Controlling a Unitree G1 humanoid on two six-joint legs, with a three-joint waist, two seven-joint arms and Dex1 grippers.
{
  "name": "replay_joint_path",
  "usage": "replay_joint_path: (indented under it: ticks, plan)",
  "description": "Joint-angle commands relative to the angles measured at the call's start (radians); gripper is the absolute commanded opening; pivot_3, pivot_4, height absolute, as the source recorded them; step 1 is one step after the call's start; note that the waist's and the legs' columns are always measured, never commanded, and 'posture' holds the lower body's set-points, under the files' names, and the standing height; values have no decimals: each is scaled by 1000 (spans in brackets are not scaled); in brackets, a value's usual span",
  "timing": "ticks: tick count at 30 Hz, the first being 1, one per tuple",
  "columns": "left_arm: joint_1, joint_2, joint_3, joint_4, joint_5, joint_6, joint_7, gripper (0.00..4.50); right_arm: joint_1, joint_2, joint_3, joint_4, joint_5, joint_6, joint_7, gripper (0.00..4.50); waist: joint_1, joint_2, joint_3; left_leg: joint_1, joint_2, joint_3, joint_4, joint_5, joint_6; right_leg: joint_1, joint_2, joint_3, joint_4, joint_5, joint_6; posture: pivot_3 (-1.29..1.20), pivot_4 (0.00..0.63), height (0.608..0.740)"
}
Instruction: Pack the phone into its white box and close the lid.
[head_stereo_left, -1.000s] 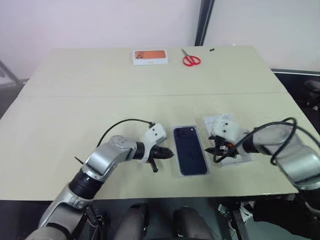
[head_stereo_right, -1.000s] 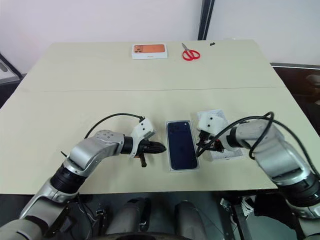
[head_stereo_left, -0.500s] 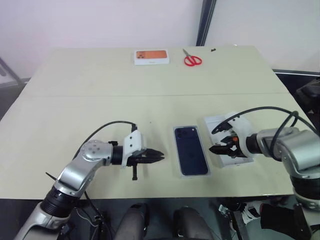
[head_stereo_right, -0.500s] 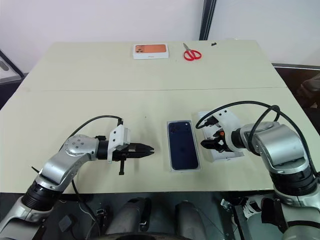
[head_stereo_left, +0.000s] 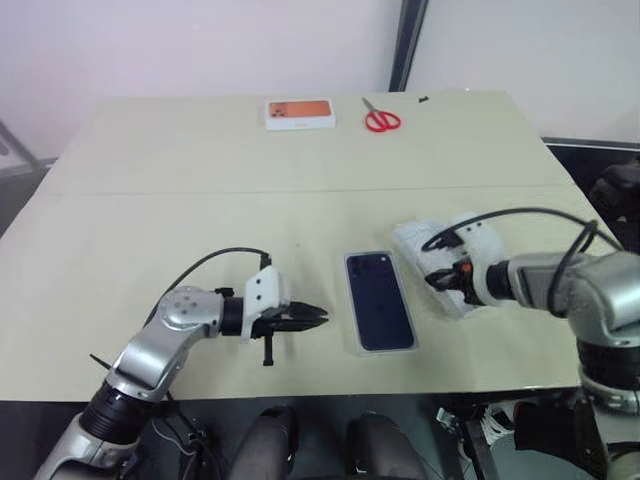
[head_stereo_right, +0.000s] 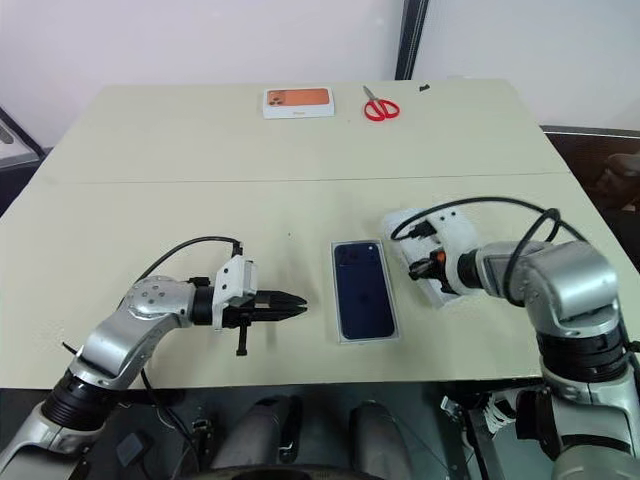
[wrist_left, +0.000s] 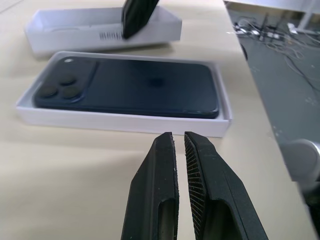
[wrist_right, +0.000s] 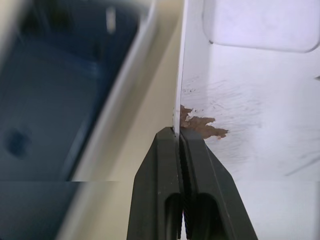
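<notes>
The phone (head_stereo_left: 379, 300) lies in the white box (wrist_left: 125, 124) near the table's (head_stereo_left: 200, 210) front edge. Just right of it, the right gripper (wrist_right: 178, 137) is clamped on the lid's (wrist_right: 250, 100) wall. The left gripper (head_stereo_left: 318, 317), fingers pressed together and empty, hovers left of the box. A smaller box (head_stereo_left: 300, 113) and scissors (head_stereo_left: 381, 119) sit at the far edge, with bare tabletop between.

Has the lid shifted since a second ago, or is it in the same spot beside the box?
Yes. The lid, pinched on its wall by the right gripper, now sits tilted with one side lifted, beside the white box, which stayed put.
</notes>
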Motion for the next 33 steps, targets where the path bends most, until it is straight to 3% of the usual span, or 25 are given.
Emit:
replay_joint_path:
  ticks: [1, 4, 5, 7, 11, 17, 20, 24, 29, 31, 33]
  plan:
    - [-7, -2, 106, 20, -39, -8, 45, 392, -74, 73, -172, 59, 306, 7, -72, 60, -3, 0, 0, 0, 0, 0, 0, 0, 0, 0, 0, 0, 0, 0, 0, 0, 150, 740]
    - [-26, -2, 163, 71, -32, -14, 87, 392, -90, 153, -239, 156, 717, 7, -242, 60, -10, 0, 0, 0, 1, 0, 0, 0, 0, 1, 0, 0, 0, 0, 0, 0, 150, 740]
    - [-37, -1, 170, 97, -16, -21, 101, 392, -30, 116, -154, 157, 973, -129, -395, 60, -10, 0, 0, 0, 0, 0, 0, 0, 0, 1, 0, -1, 0, 0, 0, 0, 150, 740]
    - [-65, -2, 174, 146, 13, -34, 125, 392, 59, 115, -37, 137, 1247, -311, -574, 60, -8, -1, 0, -1, 0, -1, 1, 0, 1, 1, 0, -1, 0, 0, 0, 0, 150, 740]
    - [-114, -26, 155, 197, 38, -53, 139, 392, 169, 259, 65, 31, 1295, -484, -714, 60, -21, -1, 0, -1, 0, 1, 3, -1, 2, 2, 0, -1, 0, 0, 1, 0, 150, 740]
    - [-131, -69, 88, 193, 74, -68, 126, 392, 324, 570, 177, -176, 1295, -768, -1174, 60, -23, 0, 0, -1, 1, 0, 1, -1, 2, -1, 1, 0, 2, 0, 1, 0, 150, 740]
    - [-130, -89, 48, 179, 93, -74, 120, 392, 380, 613, 207, -224, 1295, -834, -1316, 60, -17, 0, 0, -1, 1, 0, 1, 0, 1, 0, 1, 0, 1, 0, 1, 0, 150, 740]
    - [-140, -111, 6, 182, 116, -79, 117, 392, 405, 562, 208, -242, 1295, -838, -1325, 1338, -18, 0, 0, -1, 0, 0, 2, 0, 1, 0, 1, 0, 1, 0, 1, 0, 150, 740]
    - [-168, -160, -49, 167, 119, -61, 105, 392, 245, 72, 153, -77, 1295, -547, -954, 3928, -16, 1, 0, 0, 0, 1, 3, 0, 2, 1, 1, 0, 0, 0, 1, 0, 150, 740]
    - [-182, -186, -75, 157, 121, -46, 110, 392, 142, -127, 157, -16, 1285, -453, -870, 3928, -16, 4, 1, 0, 0, 1, 2, 0, 2, 2, 0, 0, 0, 0, 1, 0, 150, 740]
    - [-192, -205, -98, 150, 126, -34, 113, 392, 77, -235, 164, 28, 1231, -406, -783, 3928, -15, 4, 1, -1, 0, 1, 2, -1, 2, 1, 1, 0, 0, -1, 1, 0, 150, 740]
